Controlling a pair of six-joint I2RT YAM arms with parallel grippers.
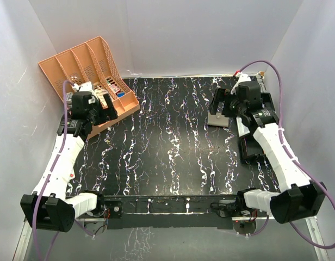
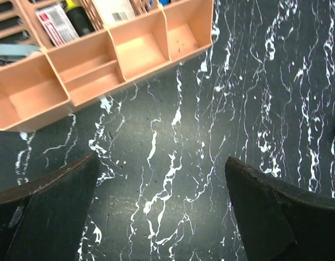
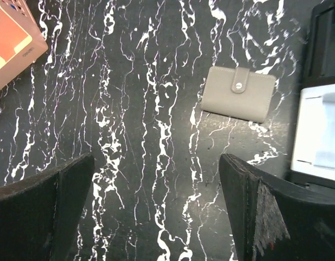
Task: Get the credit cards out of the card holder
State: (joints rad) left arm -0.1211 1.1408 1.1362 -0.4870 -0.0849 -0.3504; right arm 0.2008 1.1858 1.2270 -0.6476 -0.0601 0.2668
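Observation:
The card holder [image 3: 239,100] lies folded shut on the black marbled table, a flat grey case with a small snap tab on its top face. In the top view the card holder [image 1: 218,120] sits at the back right, just left of my right gripper [image 1: 226,106]. No credit cards show; they are hidden. My right gripper [image 3: 156,157] hangs open above bare table, the holder ahead and to the right of its fingers. My left gripper [image 1: 104,112] is at the back left beside the peach rack. In its wrist view the left gripper [image 2: 161,160] is open with nothing between the fingers.
A peach rack [image 1: 88,68] with small labelled boxes stands at the back left; its front compartments [image 2: 129,54] are just ahead of my left fingers. A black tray [image 3: 326,38] and a white tray [image 3: 320,136] lie right of the holder. White walls enclose the table.

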